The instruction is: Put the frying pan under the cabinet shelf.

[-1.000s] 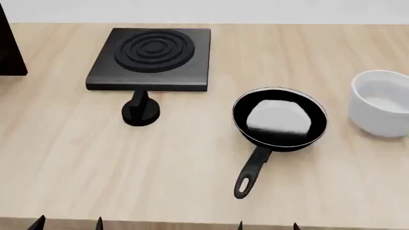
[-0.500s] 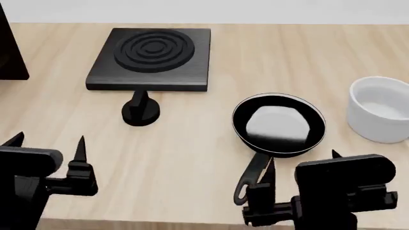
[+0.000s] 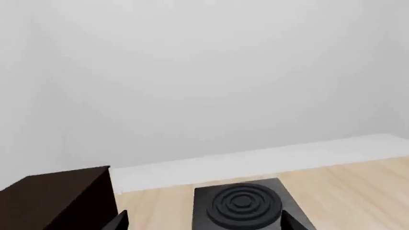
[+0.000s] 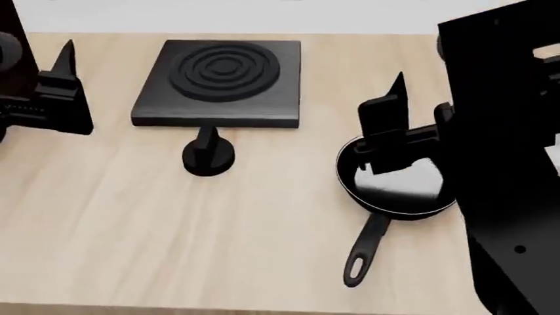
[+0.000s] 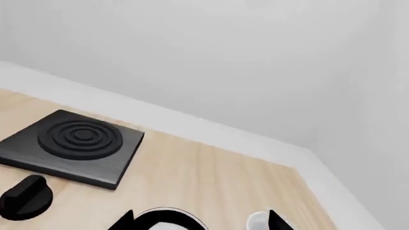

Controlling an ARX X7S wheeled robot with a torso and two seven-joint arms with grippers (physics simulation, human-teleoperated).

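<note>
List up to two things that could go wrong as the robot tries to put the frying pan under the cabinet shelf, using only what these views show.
1. The right gripper hangs over the frying pan bowl, while the handle points away toward the table's near edge; a grab at the rim may slip.
2. The burner plate and black knob lie between the pan and the cabinet shelf; a low carry could knock them.
</note>
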